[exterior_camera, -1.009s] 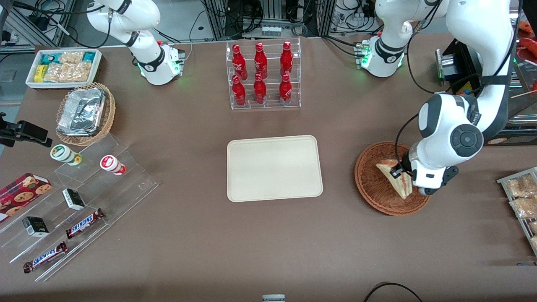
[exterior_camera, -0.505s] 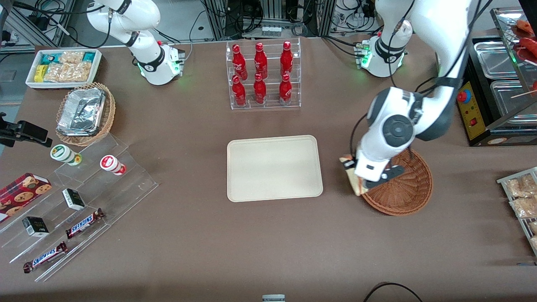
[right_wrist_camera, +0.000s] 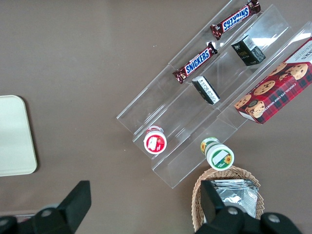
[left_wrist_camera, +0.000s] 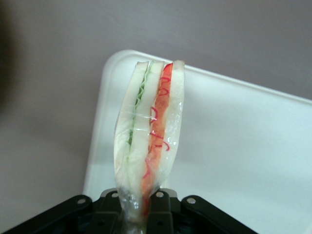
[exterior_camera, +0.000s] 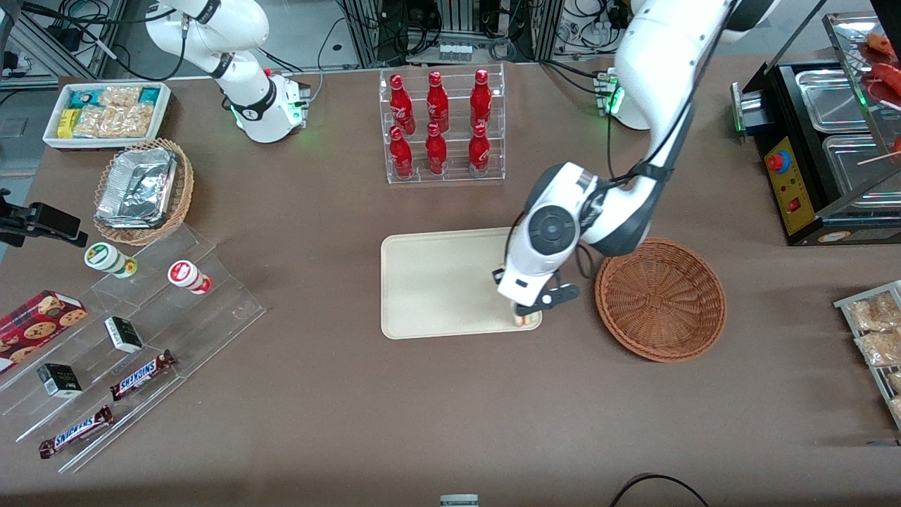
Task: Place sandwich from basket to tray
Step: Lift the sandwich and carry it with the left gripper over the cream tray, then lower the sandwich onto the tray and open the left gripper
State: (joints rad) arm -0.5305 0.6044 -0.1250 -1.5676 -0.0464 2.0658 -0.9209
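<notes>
Bright, even light; soft shadows

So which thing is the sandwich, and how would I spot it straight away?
Find the cream tray in the middle of the table, beside the empty reddish-brown basket. The gripper hangs over the tray's corner nearest that basket, shut on the sandwich. It is a clear-wrapped wedge of white bread with green and red filling stripes.

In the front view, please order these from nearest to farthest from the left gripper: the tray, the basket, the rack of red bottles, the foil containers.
The gripper holds the sandwich.
1. Tray: directly under it.
2. Basket: beside it, toward the working arm's end.
3. Rack of red bottles: farther from the camera.
4. Foil containers: toward the parked arm's end.
</notes>
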